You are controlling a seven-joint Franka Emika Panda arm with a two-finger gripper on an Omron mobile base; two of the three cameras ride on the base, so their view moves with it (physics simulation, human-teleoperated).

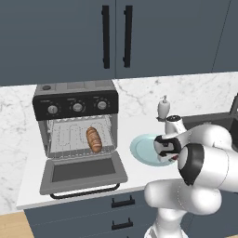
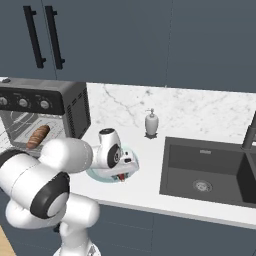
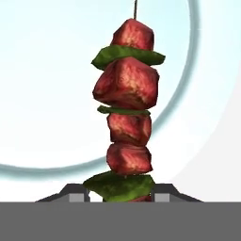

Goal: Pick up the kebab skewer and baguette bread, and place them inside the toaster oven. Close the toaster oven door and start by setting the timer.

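Observation:
The kebab skewer (image 3: 127,84), a stick of red meat chunks and green pepper pieces, lies on a pale blue plate (image 3: 47,70). My gripper (image 3: 120,194) is down over the plate (image 1: 142,149), with its two tips pressed against the skewer's near end from both sides. In the right base view a bit of red skewer (image 2: 120,178) shows under the hand. The baguette bread (image 1: 94,139) lies on the wire rack inside the grey toaster oven (image 1: 74,95). The toaster oven door (image 1: 83,173) hangs open, flat toward the counter's front edge.
A white soap dispenser (image 1: 163,108) stands behind the plate near the marble backsplash. A dark sink (image 2: 210,170) with a faucet (image 2: 248,132) lies to the right. Dark cabinets hang above the counter.

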